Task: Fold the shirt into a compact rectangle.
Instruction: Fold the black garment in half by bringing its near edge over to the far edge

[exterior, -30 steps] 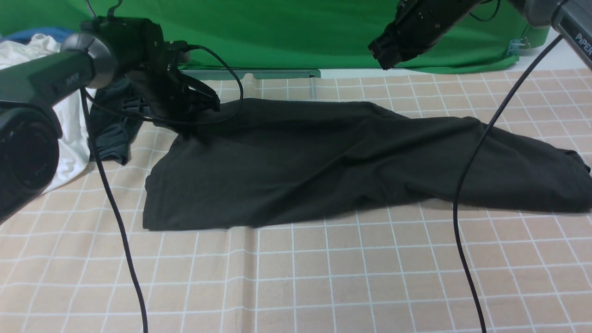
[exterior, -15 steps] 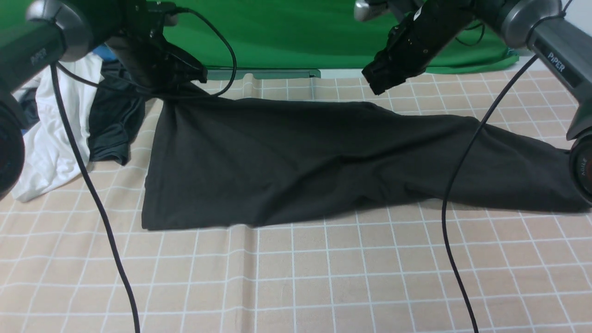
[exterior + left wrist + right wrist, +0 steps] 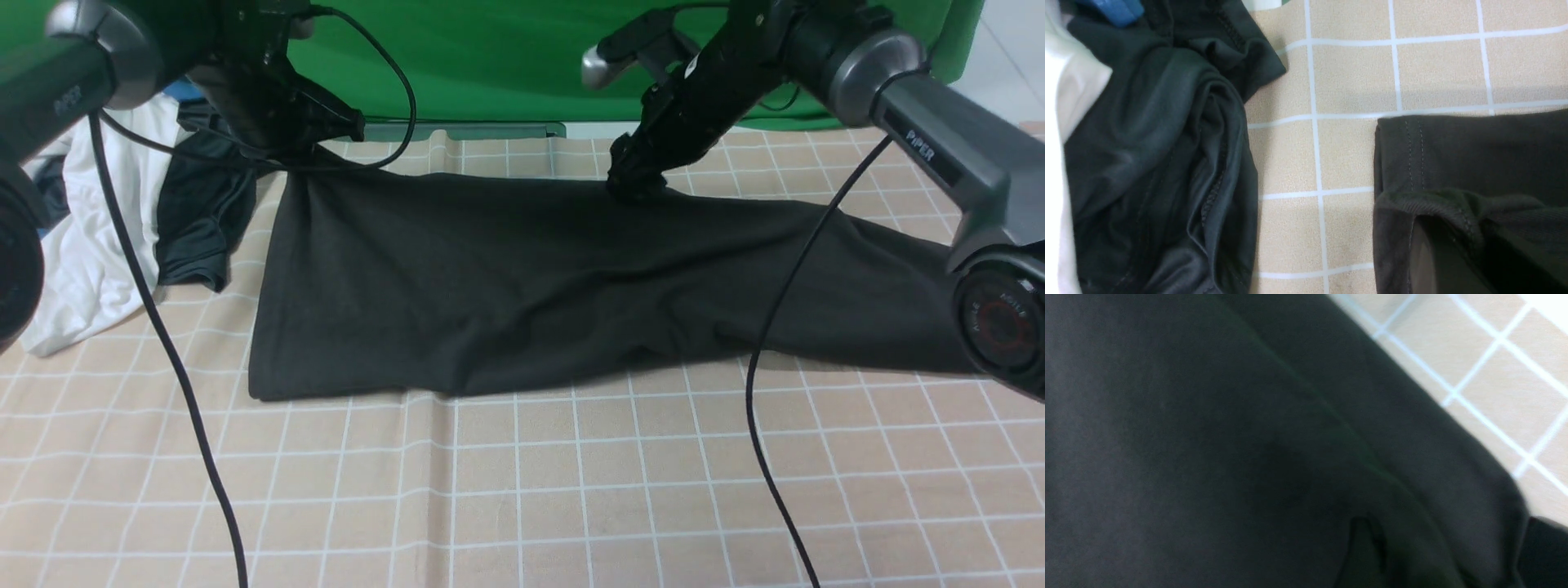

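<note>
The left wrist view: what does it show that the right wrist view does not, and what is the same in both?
Only the left wrist view: a dark garment, a white cloth, a small blue piece and a stitched edge of the shirt.

Only the right wrist view: the right gripper, its jaws open with shirt fabric between them.

Both: dark fabric of the shirt and the white-lined beige grid surface.

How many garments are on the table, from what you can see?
3: the shirt across the middle, the dark garment left of it, the white one farthest left. More may be hidden in that left pile.
</note>
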